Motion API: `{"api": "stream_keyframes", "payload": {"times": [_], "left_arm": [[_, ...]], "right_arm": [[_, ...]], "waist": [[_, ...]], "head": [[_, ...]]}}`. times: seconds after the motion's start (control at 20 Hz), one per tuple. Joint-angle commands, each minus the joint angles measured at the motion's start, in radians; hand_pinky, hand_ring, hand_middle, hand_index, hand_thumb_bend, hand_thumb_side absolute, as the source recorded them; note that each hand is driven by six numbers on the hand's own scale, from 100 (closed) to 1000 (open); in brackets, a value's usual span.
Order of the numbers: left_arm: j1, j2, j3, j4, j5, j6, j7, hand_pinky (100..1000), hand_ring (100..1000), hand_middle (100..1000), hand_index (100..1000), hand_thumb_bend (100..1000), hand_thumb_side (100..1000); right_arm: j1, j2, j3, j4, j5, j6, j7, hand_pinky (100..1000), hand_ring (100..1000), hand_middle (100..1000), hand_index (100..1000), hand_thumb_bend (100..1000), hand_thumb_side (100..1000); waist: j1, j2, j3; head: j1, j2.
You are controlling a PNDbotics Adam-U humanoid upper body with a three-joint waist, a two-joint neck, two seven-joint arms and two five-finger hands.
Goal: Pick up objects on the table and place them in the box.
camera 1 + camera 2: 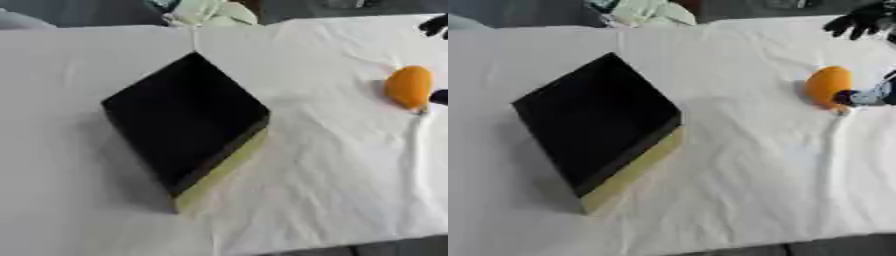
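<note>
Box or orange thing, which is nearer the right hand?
The orange thing, at the table's right edge. A dark part of the right hand sits right beside it; whether they touch is unclear. The black box lies far left of it.

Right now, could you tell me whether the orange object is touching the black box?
Apart. The right eye view shows bare white cloth between the orange object and the black box.

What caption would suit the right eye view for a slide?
Black box empty on the white cloth; orange object at right, the right hand beside it.
</note>
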Motion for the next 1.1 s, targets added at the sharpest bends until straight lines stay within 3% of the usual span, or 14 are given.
{"api": "stream_keyframes", "payload": {"times": [0.05,0.45,1.1], "left_arm": [[-0.005,0.023,0.000,-0.009,0.006,-0.001,-0.005,438,485,623,507,201,619],[-0.005,0.022,-0.002,-0.008,0.007,-0.002,-0.007,437,484,623,505,198,620],[-0.008,0.016,-0.004,0.000,0.013,-0.005,-0.015,435,481,624,503,192,626]], "right_arm": [[-0.013,-0.024,-0.014,0.014,-0.009,0.009,-0.004,779,775,820,980,480,377],[-0.070,-0.003,0.017,0.104,0.009,0.034,0.028,797,799,826,978,497,403],[-0.207,0.094,0.086,0.364,0.108,0.004,0.060,794,827,832,976,482,450]], "waist": [[-0.001,-0.013,0.000],[0.000,-0.011,0.006],[0.006,-0.002,0.019]], "head": [[-0.001,-0.009],[-0.011,-0.012],[-0.038,-0.023]]}}
